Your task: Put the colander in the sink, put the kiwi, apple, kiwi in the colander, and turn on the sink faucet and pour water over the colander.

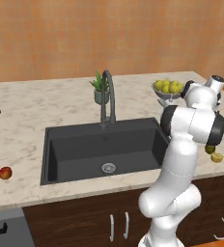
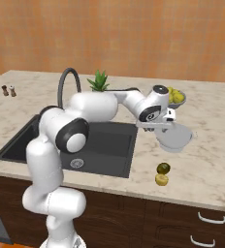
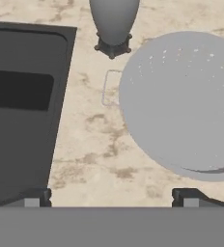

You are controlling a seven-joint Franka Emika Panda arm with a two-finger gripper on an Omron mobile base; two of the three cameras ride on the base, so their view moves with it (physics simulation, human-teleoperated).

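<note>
Currently the gripper (image 3: 111, 198), jaws spread and empty, hovers between sink (image 3: 17, 96) and colander (image 3: 181, 101), colander rim offset away from the sink.

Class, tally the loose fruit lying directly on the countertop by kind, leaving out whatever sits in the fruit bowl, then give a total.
Apple: 1
Kiwis, one dark olive-green and one yellowish: 2
Total: 3

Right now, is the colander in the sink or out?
Out. The colander sits on the counter right of the sink, whose basin is empty.
</note>
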